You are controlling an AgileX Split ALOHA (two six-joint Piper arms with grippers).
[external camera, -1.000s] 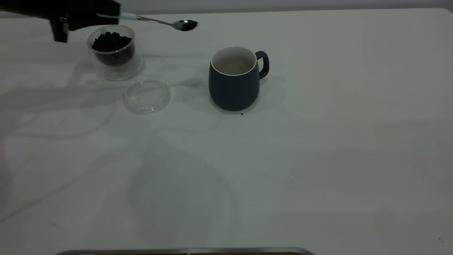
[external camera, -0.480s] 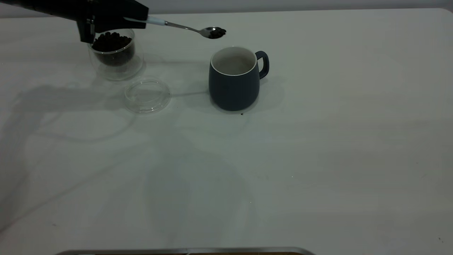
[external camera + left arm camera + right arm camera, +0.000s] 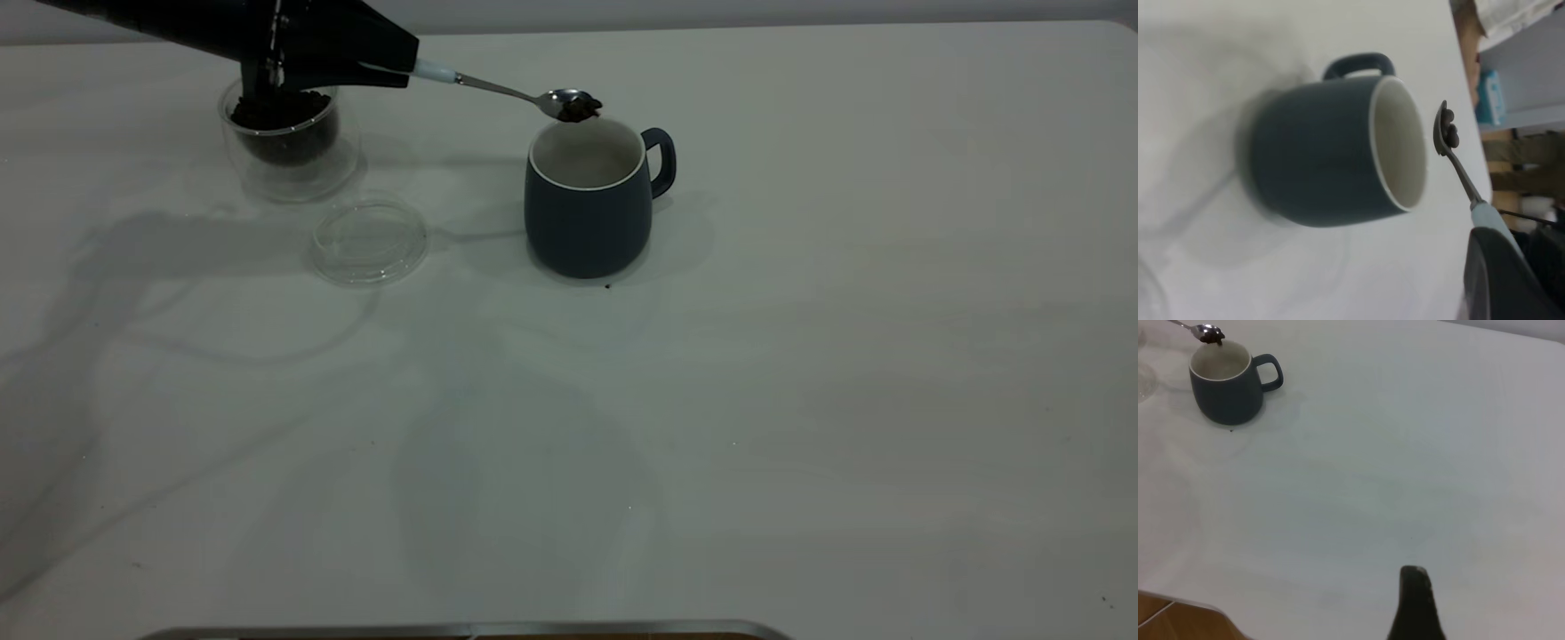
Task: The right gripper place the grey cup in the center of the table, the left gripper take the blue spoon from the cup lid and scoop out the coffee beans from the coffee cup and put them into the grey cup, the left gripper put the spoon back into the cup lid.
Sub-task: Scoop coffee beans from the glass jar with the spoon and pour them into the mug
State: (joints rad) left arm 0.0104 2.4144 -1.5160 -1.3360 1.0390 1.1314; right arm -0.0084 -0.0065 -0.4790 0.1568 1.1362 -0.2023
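The grey cup (image 3: 587,213) stands upright near the middle of the table (image 3: 800,356), handle to the right. My left gripper (image 3: 391,64) is shut on the pale handle of the blue spoon (image 3: 498,87). The spoon's bowl, loaded with coffee beans (image 3: 580,108), hovers just over the cup's back rim. The left wrist view shows the grey cup (image 3: 1318,153) with the blue spoon (image 3: 1458,163) beside its mouth. The glass coffee cup (image 3: 286,147) with beans sits at back left, partly behind the arm. The cup lid (image 3: 369,242) lies flat and bare in front of it. My right gripper (image 3: 1415,577) hangs far off, open.
A metal edge (image 3: 462,629) runs along the table's front. Shelving (image 3: 1511,87) stands beyond the table's far edge in the left wrist view. A tiny dark speck (image 3: 608,286) lies at the grey cup's base.
My left gripper has carried the loaded spoon rightward and slightly down, from above the coffee cup to the grey cup's rim. Cups and lid stayed put.
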